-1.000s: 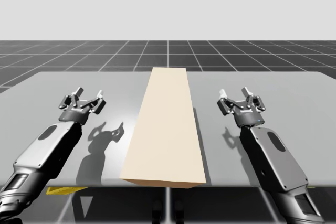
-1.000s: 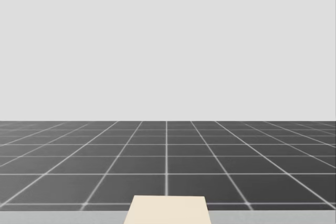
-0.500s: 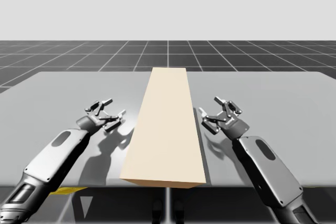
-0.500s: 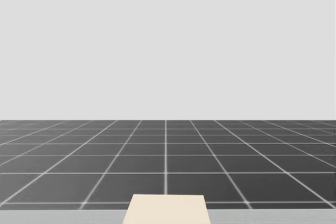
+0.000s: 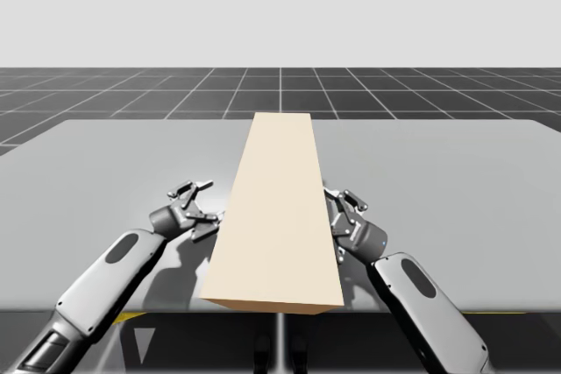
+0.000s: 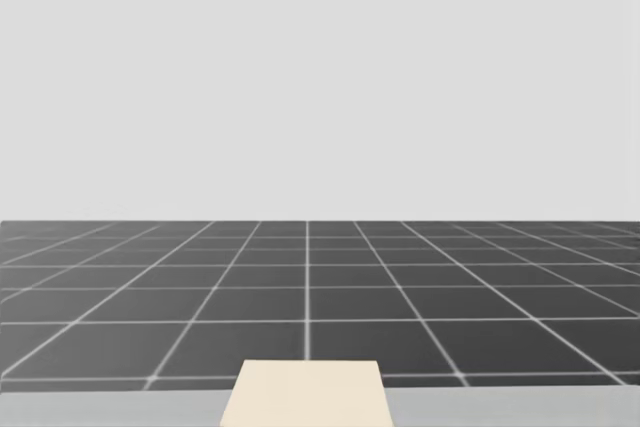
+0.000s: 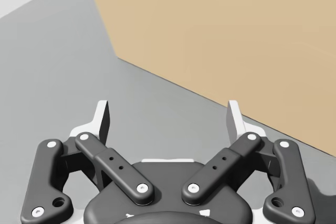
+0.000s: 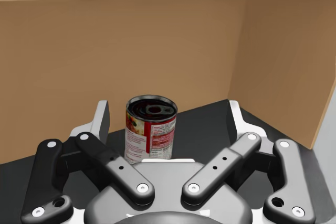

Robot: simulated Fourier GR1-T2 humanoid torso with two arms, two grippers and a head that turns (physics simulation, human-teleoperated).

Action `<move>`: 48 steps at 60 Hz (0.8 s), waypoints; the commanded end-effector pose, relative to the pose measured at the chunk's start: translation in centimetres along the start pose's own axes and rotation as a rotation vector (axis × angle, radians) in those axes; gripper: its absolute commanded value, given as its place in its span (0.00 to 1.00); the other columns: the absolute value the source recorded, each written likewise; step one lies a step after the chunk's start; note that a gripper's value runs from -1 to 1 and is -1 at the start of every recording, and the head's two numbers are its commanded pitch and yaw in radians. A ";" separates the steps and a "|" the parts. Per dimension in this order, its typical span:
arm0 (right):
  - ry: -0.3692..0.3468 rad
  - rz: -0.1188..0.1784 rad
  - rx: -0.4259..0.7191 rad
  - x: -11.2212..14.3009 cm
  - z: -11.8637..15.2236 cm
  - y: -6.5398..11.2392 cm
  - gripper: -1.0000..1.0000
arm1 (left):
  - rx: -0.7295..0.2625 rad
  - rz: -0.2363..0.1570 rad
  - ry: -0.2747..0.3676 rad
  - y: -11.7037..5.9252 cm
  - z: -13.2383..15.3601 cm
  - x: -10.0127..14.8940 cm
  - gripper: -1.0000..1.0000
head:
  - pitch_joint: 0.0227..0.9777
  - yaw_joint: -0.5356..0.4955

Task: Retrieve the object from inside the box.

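Both arms have closed in on the box (image 5: 276,208) over the last half second. Left claw (image 5: 203,205) is now just beside its left wall, right claw (image 5: 344,215) at its right side, looking in. Head has turned slightly. Both claws wide, holding nothing. One box, down the middle of the worktop (image 5: 456,172) to its near edge. One can (image 8: 150,129), upright inside the box, ahead of the right claw.

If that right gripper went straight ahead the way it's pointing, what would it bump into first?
Most likely the can, standing inside the box just ahead of the open right gripper. Depth is hard to judge.
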 end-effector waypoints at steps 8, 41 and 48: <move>0.001 -0.039 0.063 -2.8 -2.0 0.4 0.00 | -0.031 -0.028 0.012 -0.9 -0.4 -0.2 0.00 | 0.07 0.47; 0.135 -0.092 0.109 -6.6 -8.7 -0.1 0.00 | -0.040 -0.066 0.007 -1.0 0.0 0.0 0.00 | 0.14 0.47; 0.184 -0.084 0.101 -7.1 -9.4 0.1 0.00 | -0.038 -0.067 0.004 -0.8 0.1 0.1 0.00 | 0.14 0.48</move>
